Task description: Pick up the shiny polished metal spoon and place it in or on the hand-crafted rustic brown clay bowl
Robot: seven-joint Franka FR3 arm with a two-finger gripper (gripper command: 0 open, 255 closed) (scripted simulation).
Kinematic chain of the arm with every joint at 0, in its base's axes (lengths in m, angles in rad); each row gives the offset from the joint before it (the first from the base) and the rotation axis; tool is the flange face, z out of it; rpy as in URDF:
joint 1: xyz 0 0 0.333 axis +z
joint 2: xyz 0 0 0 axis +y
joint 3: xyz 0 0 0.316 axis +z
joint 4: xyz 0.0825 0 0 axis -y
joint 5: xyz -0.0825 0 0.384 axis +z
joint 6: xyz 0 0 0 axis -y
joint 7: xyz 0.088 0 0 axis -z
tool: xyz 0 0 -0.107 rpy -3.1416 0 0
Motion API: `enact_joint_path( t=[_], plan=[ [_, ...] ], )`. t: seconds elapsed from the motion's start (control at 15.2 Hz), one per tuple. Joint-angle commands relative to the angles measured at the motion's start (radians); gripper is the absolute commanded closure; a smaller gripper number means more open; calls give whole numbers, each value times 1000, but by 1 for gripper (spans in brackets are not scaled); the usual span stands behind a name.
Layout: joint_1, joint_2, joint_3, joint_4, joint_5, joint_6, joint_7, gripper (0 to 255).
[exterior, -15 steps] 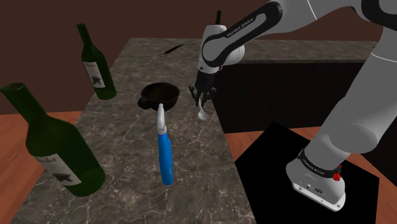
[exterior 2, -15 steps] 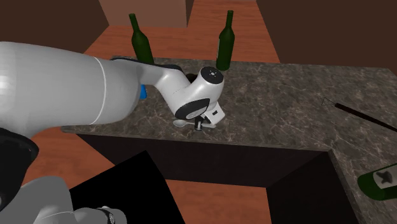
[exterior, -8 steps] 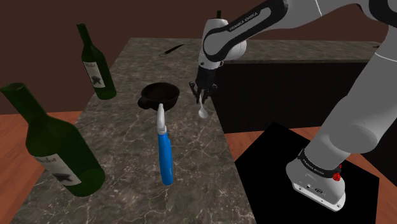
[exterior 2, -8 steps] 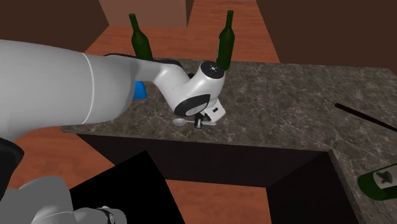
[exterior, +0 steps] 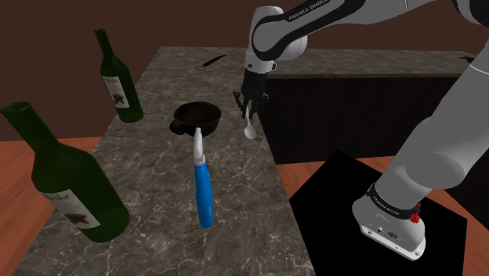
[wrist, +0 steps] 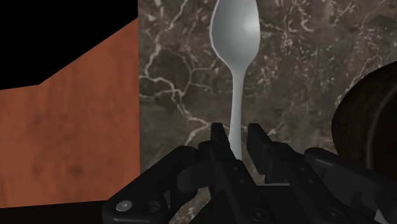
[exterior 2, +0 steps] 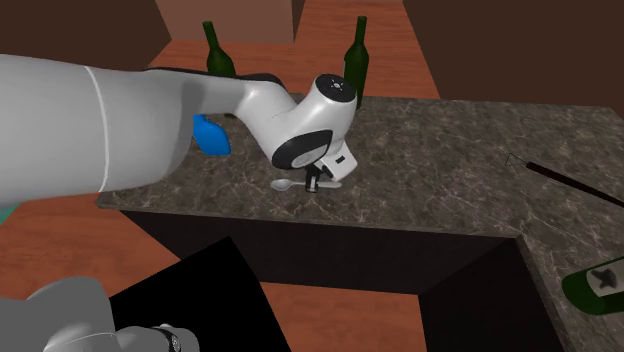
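The black fingers clasp the thin handle of a smooth, silvery-white spoon, held roughly level.

We see the bowl mid-frame on the counter, the spoon just right of it, the spray bottle standing below, one wine bottle upper left, a second wine bottle lower left.

Home kitchen: marble counter, wine bottles.

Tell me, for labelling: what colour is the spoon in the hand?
Silvery grey with a soft sheen; the spoon shows best in the wrist view.
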Motion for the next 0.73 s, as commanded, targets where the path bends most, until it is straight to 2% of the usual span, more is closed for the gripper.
enact_joint_path(
  t=[0.0,0.66],
  plan=[
    [-1,-13,-1,15,-2,-28,6,255],
    [-5,-61,-5,98,-13,-157,30,255]
  ],
)
